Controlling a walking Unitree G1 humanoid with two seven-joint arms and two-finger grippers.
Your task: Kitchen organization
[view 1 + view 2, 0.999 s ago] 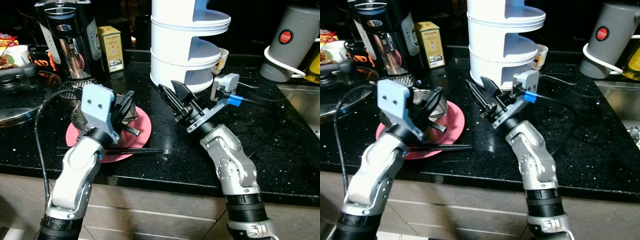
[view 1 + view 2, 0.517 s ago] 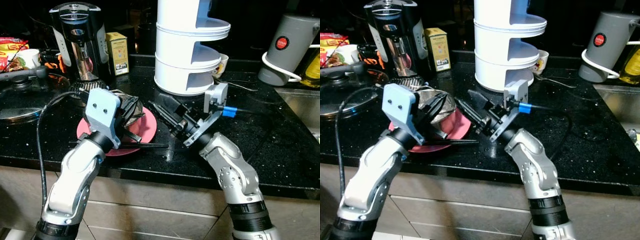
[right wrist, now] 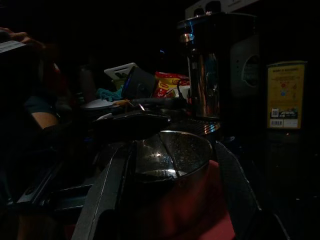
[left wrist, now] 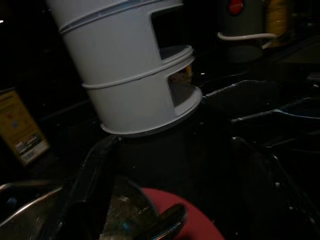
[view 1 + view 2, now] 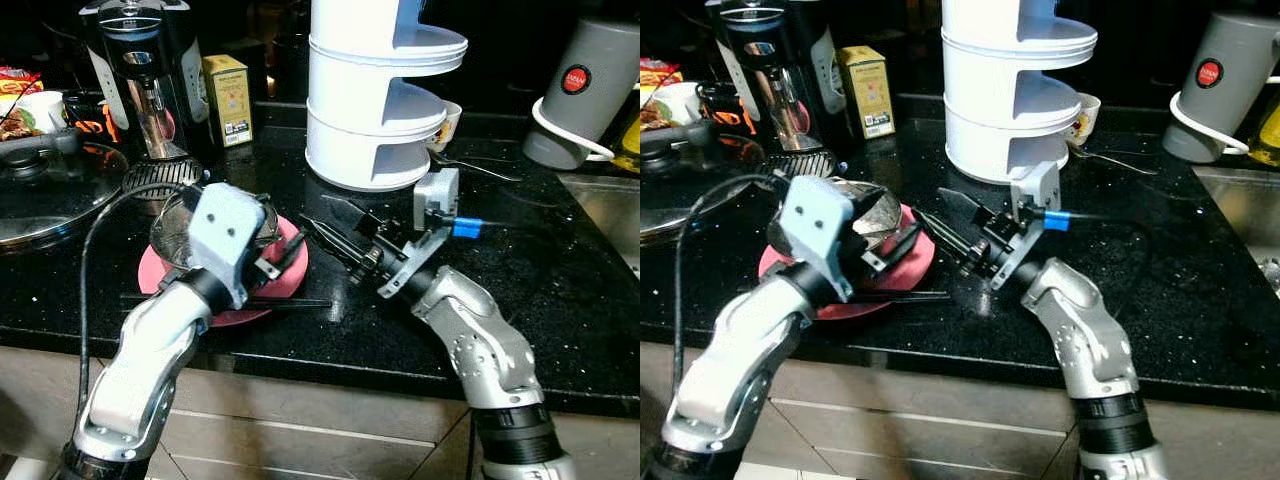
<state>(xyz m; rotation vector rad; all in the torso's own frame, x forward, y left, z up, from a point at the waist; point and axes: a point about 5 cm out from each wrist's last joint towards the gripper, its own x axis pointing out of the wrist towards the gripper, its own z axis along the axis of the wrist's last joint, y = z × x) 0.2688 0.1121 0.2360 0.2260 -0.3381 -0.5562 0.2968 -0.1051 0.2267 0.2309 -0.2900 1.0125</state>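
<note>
Compared with a second ago the right gripper (image 5: 335,240) has dropped lower and slid in toward the red plate (image 5: 285,285), and the left gripper (image 5: 268,250) has dropped and moved right, off the metal bowl (image 5: 170,235) sitting on that plate and toward the plate's right edge. In the left eye view the plate sits near the front edge of the black counter (image 5: 560,280), with a pair of dark chopsticks (image 5: 290,302) lying across its near rim; the white tiered rack (image 5: 375,95) stands just behind, the coffee machine (image 5: 140,70) off to the left. Right eye view shows the same layout, and here the right fingers (image 5: 958,205) look spread, holding nothing, tips just beside the plate's edge. Left wrist view is dim, but its two fingers (image 4: 90,190) sit well apart with the bowl rim and red plate between them, so also holding nothing. Right wrist view is very dark; fingers (image 3: 107,192) splayed either side of the shiny bowl (image 3: 172,160). My take: they're lining up to lift the bowl, so I'd get one finger inside the rim and one outside before closing, slowly, since thin metal on a smooth plate will likely skate.
</note>
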